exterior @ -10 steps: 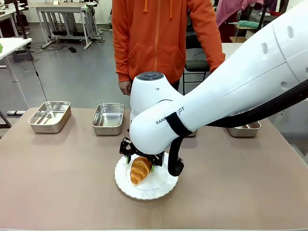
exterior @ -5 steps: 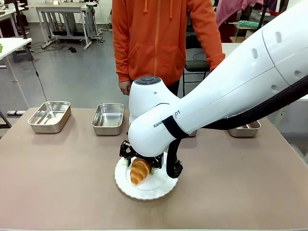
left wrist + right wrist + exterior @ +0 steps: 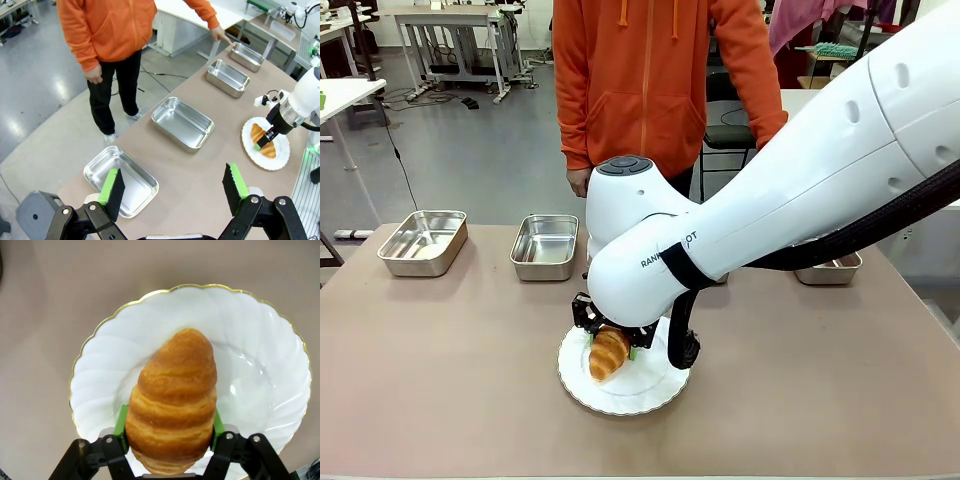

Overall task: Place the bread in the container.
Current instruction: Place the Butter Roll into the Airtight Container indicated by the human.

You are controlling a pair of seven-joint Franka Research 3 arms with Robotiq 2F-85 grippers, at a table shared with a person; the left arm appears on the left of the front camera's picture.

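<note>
The right gripper (image 3: pixel 170 440) has its green pads (image 3: pixel 120 426) pressed against both sides of the bread (image 3: pixel 172 400), which lies on the plate (image 3: pixel 260 375); the left gripper (image 3: pixel 172 187) hangs open above the bench (image 3: pixel 440 350). Squeeze lightly so the crust is not crushed. Lift straight up off the plate, then carry to a container (image 3: pixel 545 246).
</note>
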